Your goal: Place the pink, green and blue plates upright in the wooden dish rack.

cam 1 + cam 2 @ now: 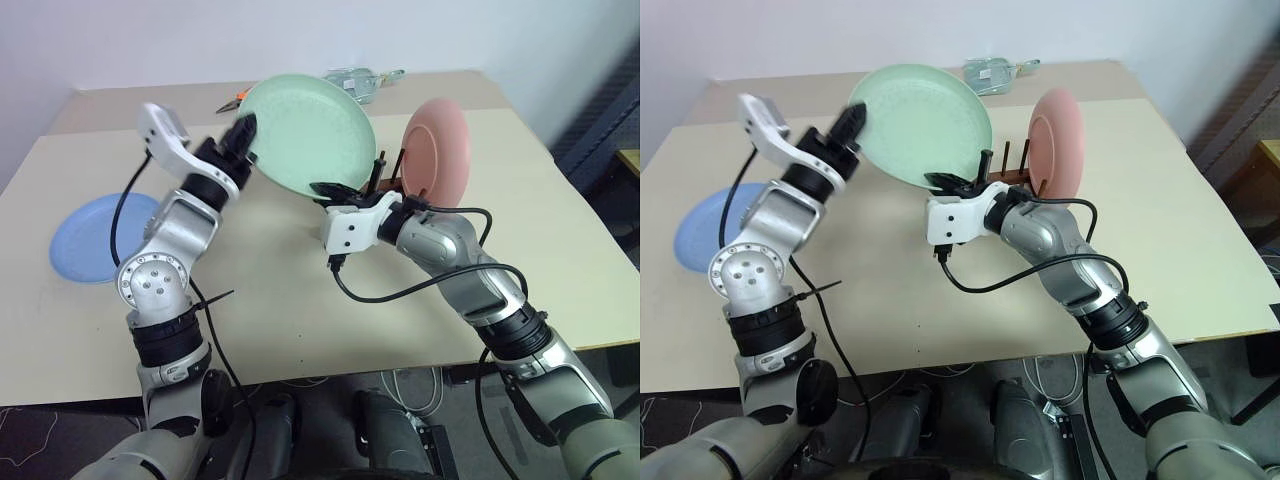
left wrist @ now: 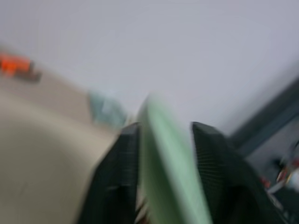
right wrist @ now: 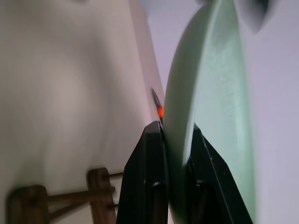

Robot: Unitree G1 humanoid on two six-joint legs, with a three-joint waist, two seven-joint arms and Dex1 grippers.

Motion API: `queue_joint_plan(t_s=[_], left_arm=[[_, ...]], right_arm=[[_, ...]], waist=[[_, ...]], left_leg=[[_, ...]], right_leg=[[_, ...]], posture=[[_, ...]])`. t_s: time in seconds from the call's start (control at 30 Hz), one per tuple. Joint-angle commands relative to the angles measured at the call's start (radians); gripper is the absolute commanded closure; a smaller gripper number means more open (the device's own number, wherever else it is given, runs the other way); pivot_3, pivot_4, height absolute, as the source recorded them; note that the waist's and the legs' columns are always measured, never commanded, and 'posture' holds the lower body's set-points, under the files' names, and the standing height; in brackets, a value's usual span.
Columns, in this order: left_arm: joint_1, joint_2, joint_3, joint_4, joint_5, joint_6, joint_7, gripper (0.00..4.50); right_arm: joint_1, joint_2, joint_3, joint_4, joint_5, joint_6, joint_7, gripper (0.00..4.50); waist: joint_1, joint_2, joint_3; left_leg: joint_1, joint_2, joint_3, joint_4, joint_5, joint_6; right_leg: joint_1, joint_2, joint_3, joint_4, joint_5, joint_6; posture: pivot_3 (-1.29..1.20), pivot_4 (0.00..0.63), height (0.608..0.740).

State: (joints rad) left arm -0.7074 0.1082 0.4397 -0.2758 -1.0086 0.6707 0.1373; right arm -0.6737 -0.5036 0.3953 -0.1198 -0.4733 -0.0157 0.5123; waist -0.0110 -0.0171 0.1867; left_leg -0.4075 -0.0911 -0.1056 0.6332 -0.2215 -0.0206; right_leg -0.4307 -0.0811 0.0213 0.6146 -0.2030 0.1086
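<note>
A beige table (image 1: pixel 300 300) stands against a pale wall (image 1: pixel 300 35), perhaps over dark flooring.

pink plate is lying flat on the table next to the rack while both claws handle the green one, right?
Not flat: the pink plate stands upright in the wooden dish rack, as the right eye view shows. The rest holds: the left claw and right claw are both at the green plate.

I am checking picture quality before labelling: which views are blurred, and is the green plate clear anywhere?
Left wrist view: smeared, the green plate and the fingers soft-edged. Right wrist view: softly focused, plate rim readable between the fingers. Left eye view: mostly clear, plate and wooden dish rack distinct, left gripper slightly blurred.
</note>
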Motion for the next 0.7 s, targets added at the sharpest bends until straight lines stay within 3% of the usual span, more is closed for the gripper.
queue_joint_plan(t_s=[0.03,0.17,0.27,0.4,0.53,0.7], left_arm=[[-0.026,0.133,0.059,0.025,0.150,-0.168,-0.043,2.16],[0.016,0.238,0.029,0.092,0.288,-0.262,-0.100,2.16],[0.118,0.331,-0.081,0.111,0.427,-0.301,-0.232,2.16],[0.315,0.420,-0.300,0.079,0.589,-0.376,-0.452,2.16],[0.446,0.416,-0.399,0.046,0.598,-0.404,-0.594,2.16],[0.535,0.397,-0.490,-0.046,0.560,-0.375,-0.723,2.16]], right_arm=[[0.002,-0.001,-0.127,-0.052,0.053,0.013,-0.036,4.50],[0.042,-0.014,-0.195,-0.091,0.122,0.009,-0.006,4.50],[0.070,0.008,-0.282,-0.140,0.240,0.025,-0.001,4.50],[0.056,0.170,-0.422,-0.308,0.622,0.315,-0.009,4.50],[0.067,0.302,-0.532,-0.427,0.943,0.607,-0.098,4.50],[0.099,0.353,-0.588,-0.446,1.094,0.753,-0.205,4.50]], waist=[[-0.004,0.000,0.000],[0.000,0.000,0.000],[0.002,0.000,0.000],[-0.001,0.001,0.000],[-0.005,0.001,0.000],[-0.002,0.003,0.000]], left_leg=[[0.000,0.000,0.000,-0.001,0.000,0.000],[0.002,0.001,0.002,-0.003,0.000,0.000],[0.002,0.000,0.001,-0.003,0.000,0.000],[0.002,0.000,0.001,-0.003,-0.003,0.006],[0.002,0.002,0.000,-0.004,-0.004,0.006],[0.002,0.003,0.000,-0.005,-0.004,0.006]], right_leg=[[0.000,0.000,0.000,0.000,0.000,0.000],[0.000,0.001,0.002,0.000,0.000,-0.001],[0.001,0.001,0.001,-0.001,0.000,-0.001],[0.001,0.000,0.002,0.000,0.000,-0.001],[-0.001,0.001,0.002,0.000,0.001,-0.002],[-0.002,-0.001,0.002,0.000,0.000,-0.007]], posture=[[0.00,0.150,0.738],[0.00,0.150,0.738],[0.00,0.150,0.738],[0.00,0.150,0.738],[0.00,0.150,0.738],[0.00,0.150,0.738]])
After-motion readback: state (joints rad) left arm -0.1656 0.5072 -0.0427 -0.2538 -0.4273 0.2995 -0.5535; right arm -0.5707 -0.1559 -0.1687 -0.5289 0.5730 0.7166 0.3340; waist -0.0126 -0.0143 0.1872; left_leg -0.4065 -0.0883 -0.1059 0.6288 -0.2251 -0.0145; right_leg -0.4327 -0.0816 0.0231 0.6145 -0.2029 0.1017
